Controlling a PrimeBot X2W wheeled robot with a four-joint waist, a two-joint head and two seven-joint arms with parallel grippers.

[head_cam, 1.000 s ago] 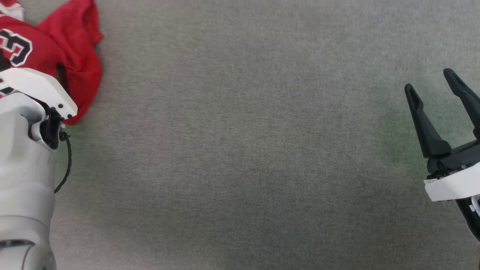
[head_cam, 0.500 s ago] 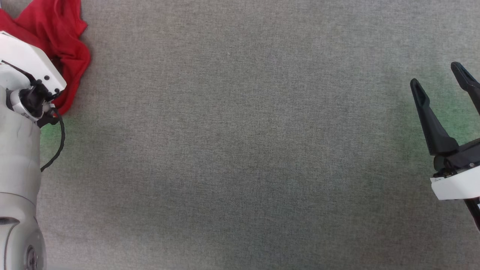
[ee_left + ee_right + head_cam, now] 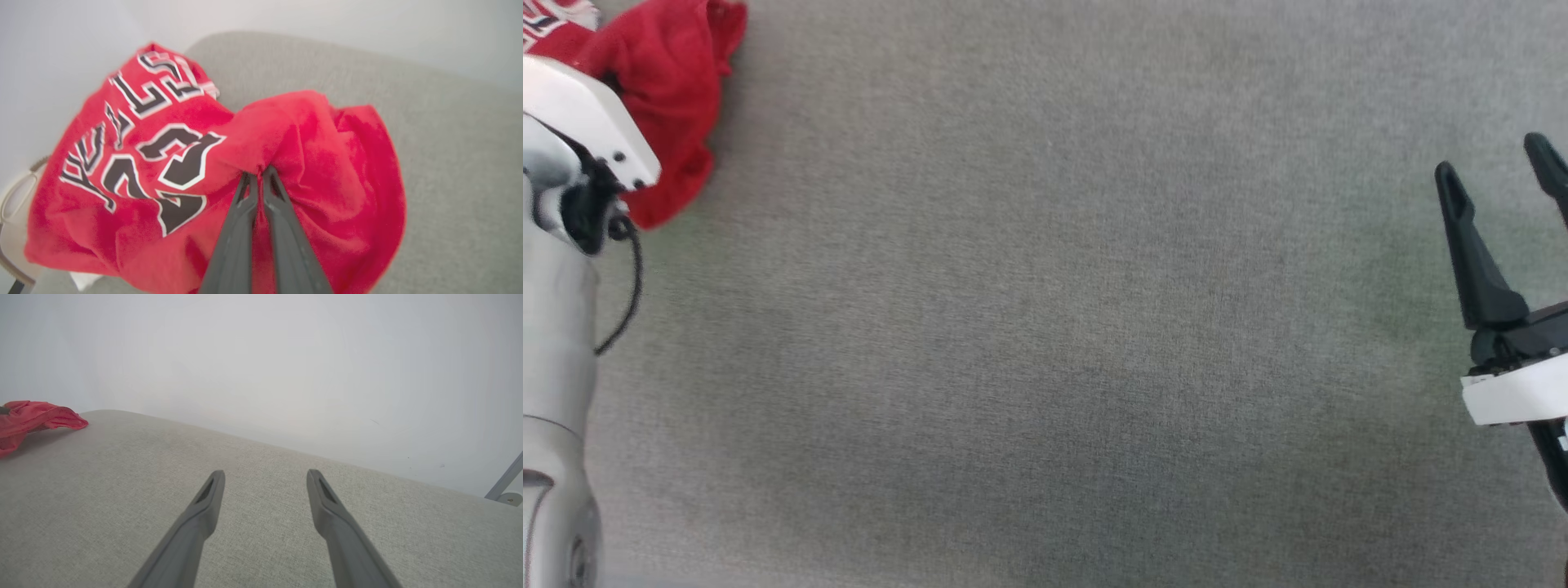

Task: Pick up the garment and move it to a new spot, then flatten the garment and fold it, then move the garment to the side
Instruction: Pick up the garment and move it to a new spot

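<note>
From the head view, the shirt (image 3: 674, 114) is a red bunch just beyond my left wrist, with a scrap of striped trim at its far left. A second ago the number showed beside that wrist and the cloth spread lower and flatter. Now the number is hidden from this view and the red is gathered tighter. The whole picture has shifted a little, so I cannot put all of that down to the shirt. My right tool (image 3: 1494, 163) is well apart from the shirt across the grey bench (image 3: 1045, 327), its two dark fingers spread wide, as they were a second ago.

From my left wrist view, the left tool (image 3: 258, 173) is closed, fingertips pressed together on a fold of red cloth at the middle of the shirt (image 3: 163, 143). It has only just shut on it. Creases run out from the pinch. The lettering and the number 23 lie to the left of my fingers, and a loose red lobe hangs to the right. The bench (image 3: 449, 163) runs beyond and to the right.

From my right wrist view, the right tool (image 3: 265, 473) stands open over bare bench (image 3: 122, 477), holding nothing. An edge of the shirt (image 3: 32, 416) lies far off to the left of its fingers, with a pale wall (image 3: 261, 355) behind.
</note>
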